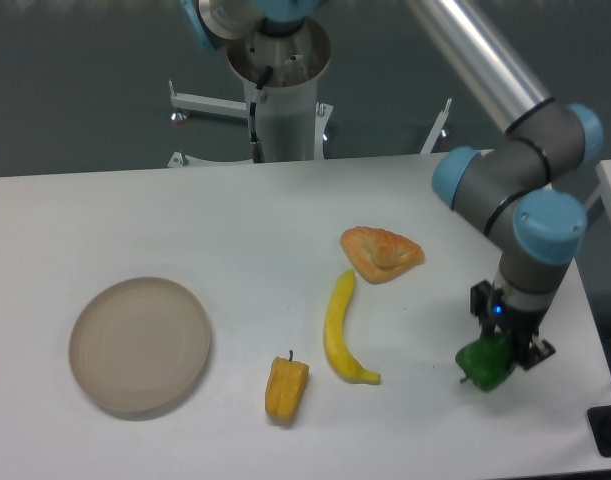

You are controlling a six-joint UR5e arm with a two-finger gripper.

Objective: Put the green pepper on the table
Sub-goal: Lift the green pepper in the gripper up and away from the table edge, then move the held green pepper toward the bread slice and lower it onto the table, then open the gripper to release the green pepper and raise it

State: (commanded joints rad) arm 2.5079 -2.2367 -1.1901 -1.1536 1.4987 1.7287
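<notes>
My gripper (497, 352) clamps the green pepper (484, 365) (stem pointing left) above the table (235, 220), right of the banana (340, 330).

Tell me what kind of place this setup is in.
Most likely a robotics lab or test bench, not a kitchen. A UR-style arm's pincer grips a green pepper over a bare white table, toy-like food is laid out in the open, and a plain dark floor lies around the arm's pedestal.

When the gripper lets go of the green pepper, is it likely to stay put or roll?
The green pepper looks rounded and lumpy, so it may rock or roll a little on the flat table. Its glossy skin suggests a slippery hold in the gripper. It probably keeps its shape.
</notes>
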